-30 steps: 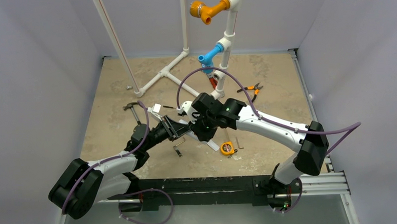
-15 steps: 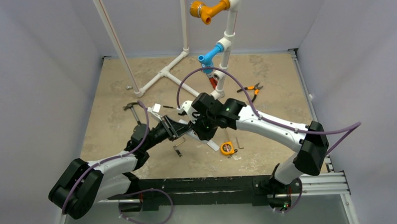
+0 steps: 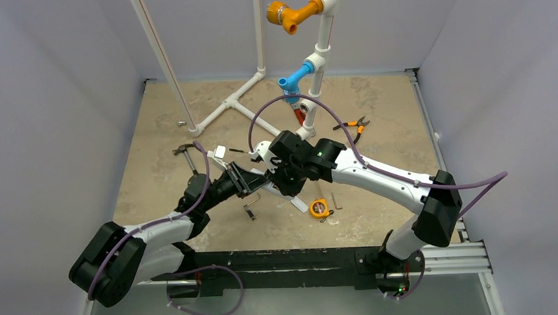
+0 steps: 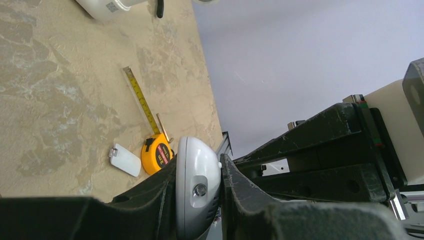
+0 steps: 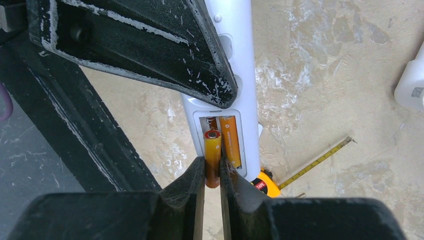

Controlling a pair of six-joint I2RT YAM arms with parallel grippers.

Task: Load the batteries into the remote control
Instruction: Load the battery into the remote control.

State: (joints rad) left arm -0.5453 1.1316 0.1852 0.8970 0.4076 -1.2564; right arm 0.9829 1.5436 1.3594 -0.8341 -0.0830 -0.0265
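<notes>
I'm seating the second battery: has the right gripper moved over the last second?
No. In the top view the right gripper stays put over the remote, with no visible shift either way.

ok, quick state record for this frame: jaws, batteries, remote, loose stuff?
left jaws: shut on slim white plastic remote control
right jaws: shut on orange-copper cylindrical battery
held battery: tip at the remote's open compartment, looks not yet seated
second battery: lying in the compartment
loose on tan table: round yellow tape measure, blade pulled out; small white flat plate beside it
</notes>
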